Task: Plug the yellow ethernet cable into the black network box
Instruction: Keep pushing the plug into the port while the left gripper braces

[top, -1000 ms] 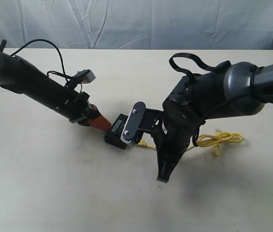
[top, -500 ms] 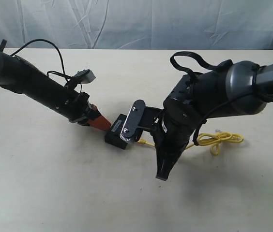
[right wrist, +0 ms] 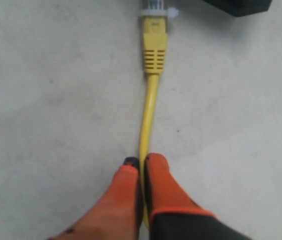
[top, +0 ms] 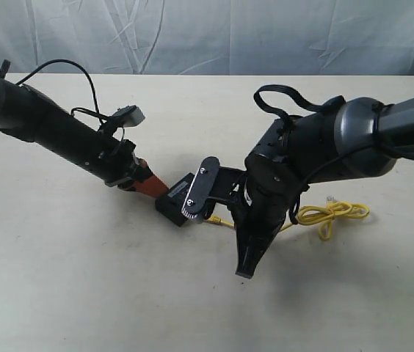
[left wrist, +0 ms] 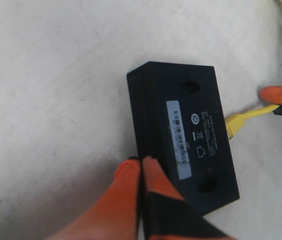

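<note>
Left arm [top: 45, 128] low, left hand [left wrist: 141, 167] closed tight, right arm [top: 354, 139] bent downward, right hand [right wrist: 141, 162] pinching yellow cable [right wrist: 151, 95].

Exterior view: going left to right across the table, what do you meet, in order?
left gripper → black network box → plug end of the yellow ethernet cable → the cable's looped bundle. The right arm spans much of that side, so it is left out.
</note>
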`<state>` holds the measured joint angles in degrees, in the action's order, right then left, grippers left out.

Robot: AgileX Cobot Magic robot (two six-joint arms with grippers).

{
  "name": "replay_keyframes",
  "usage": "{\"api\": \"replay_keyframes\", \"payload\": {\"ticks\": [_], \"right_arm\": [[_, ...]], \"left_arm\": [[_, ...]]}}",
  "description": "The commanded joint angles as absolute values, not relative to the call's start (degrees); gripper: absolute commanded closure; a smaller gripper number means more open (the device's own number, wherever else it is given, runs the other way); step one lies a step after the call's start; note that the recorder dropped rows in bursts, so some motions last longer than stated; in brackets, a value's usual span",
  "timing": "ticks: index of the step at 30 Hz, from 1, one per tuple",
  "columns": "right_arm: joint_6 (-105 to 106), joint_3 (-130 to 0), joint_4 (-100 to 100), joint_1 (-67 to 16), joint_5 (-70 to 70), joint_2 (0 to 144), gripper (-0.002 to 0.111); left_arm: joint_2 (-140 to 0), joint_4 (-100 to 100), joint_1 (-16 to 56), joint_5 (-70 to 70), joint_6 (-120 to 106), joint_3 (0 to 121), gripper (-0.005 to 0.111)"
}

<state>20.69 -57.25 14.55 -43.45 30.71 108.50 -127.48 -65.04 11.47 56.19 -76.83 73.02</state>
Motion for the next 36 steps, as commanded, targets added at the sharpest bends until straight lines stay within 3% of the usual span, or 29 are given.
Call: {"api": "replay_keyframes", "payload": {"ticks": [1, 36], "right_arm": [[20.82, -57.43, 13.75, -43.44, 30.37, 108.30, 0.109], [22.56, -57.43, 10.86, -43.44, 28.73, 107.58, 0.109]], "left_arm": [[-127.68, -65.24, 11.54, 56.54, -77.08, 72.84, 0.107], [-127.68, -64.85, 11.54, 56.53, -77.08, 72.84, 0.107]]}}
